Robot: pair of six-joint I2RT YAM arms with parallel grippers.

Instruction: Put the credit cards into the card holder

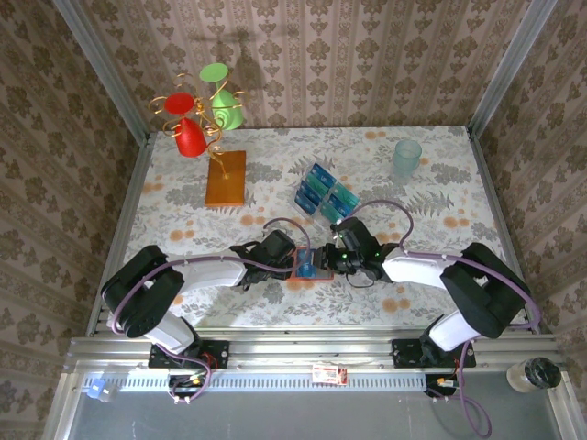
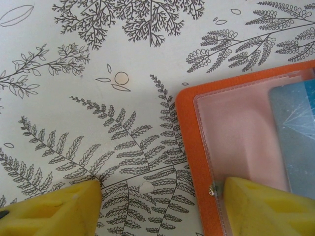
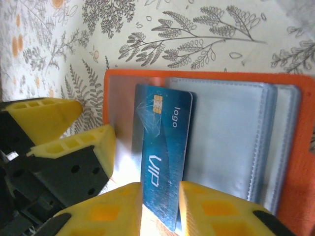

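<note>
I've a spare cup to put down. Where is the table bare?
Free: cloth between the orange board and left arm; between the teal cup and right arm. Crowded: centre, around the racked credit cards and card holder.

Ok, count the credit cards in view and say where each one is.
6 or 7. One card sits in the card holder, by the right claw. Five or six stand beyond it in a clear rack, in two rows. Overlap may hide more.

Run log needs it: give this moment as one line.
step: card insertion | left gripper: open, finger on holder | right gripper: card between fingers, over holder | spare cards: in rack
</note>
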